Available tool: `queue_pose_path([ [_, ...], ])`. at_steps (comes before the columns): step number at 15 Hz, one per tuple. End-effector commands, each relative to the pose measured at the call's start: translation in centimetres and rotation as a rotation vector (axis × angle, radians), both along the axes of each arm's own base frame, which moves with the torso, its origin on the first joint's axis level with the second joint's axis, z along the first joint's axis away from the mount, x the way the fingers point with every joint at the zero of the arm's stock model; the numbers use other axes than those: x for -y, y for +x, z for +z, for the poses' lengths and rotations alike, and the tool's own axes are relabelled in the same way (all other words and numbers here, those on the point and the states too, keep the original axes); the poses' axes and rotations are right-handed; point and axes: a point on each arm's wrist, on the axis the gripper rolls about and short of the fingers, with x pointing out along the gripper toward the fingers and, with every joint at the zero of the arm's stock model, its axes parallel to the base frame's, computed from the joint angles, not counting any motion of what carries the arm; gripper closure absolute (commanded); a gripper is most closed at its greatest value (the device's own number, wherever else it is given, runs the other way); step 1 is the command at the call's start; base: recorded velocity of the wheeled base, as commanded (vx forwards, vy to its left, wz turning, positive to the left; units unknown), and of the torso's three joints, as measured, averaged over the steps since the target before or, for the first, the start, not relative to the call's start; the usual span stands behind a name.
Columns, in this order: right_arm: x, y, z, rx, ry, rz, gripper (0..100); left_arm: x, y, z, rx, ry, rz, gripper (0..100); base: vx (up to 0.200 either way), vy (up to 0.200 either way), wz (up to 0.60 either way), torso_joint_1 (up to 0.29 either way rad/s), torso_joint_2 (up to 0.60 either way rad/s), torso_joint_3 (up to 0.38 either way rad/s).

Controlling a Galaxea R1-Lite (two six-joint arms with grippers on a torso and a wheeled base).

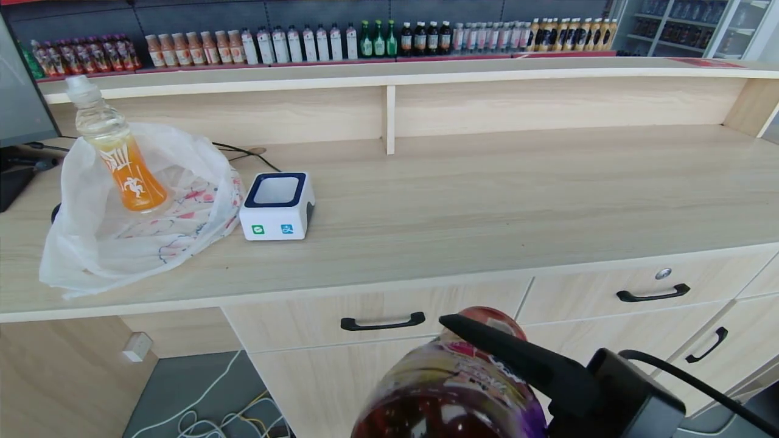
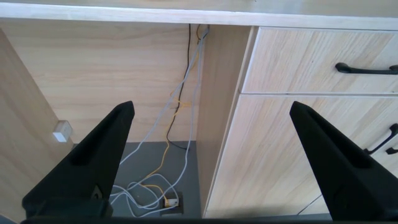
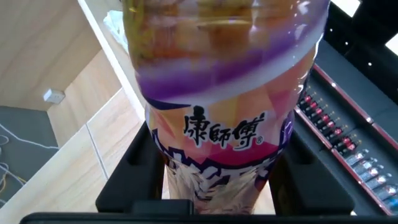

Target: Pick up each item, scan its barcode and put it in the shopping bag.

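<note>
My right gripper [image 1: 487,340] is shut on a dark red drink bottle [image 1: 450,389] with a purple and pink label, held low in front of the counter's drawers. The right wrist view shows that bottle [image 3: 227,93] clamped between the two black fingers [image 3: 134,155]. A white barcode scanner [image 1: 278,205] with a dark blue rim sits on the counter's left part. Left of it lies the white shopping bag [image 1: 91,243], with an orange drink bottle [image 1: 115,152] standing upright in it. My left gripper [image 2: 211,162] hangs open below the counter edge, holding nothing.
The wooden counter [image 1: 487,201] has a raised back shelf [image 1: 389,76] with a divider. Drawers with black handles [image 1: 382,322] run below its front edge. Cables [image 2: 168,180] lie on the floor in the opening under the counter. A monitor [image 1: 18,91] stands at far left.
</note>
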Motion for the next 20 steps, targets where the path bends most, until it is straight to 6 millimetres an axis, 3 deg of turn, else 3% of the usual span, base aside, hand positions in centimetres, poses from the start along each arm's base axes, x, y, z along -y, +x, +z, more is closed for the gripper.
queue_pose_path([
  [1,-0.3,0.0,0.1,0.056,-0.023,0.016,100,0.0,0.0,0.0,0.001,0.0,0.001,0,0.0,0.0,0.0,0.0,0.0,0.0],
  [12,-1.6,0.8,1.2,0.464,-0.142,0.033,100,0.0,0.0,0.0,0.001,0.0,0.0,0,0.0,0.0,0.0,0.0,0.0,0.0],
  [20,-1.7,1.0,1.8,0.617,-0.174,-0.005,100,0.0,0.0,0.0,0.001,0.0,0.001,0,0.0,0.0,0.0,0.0,0.0,0.0],
])
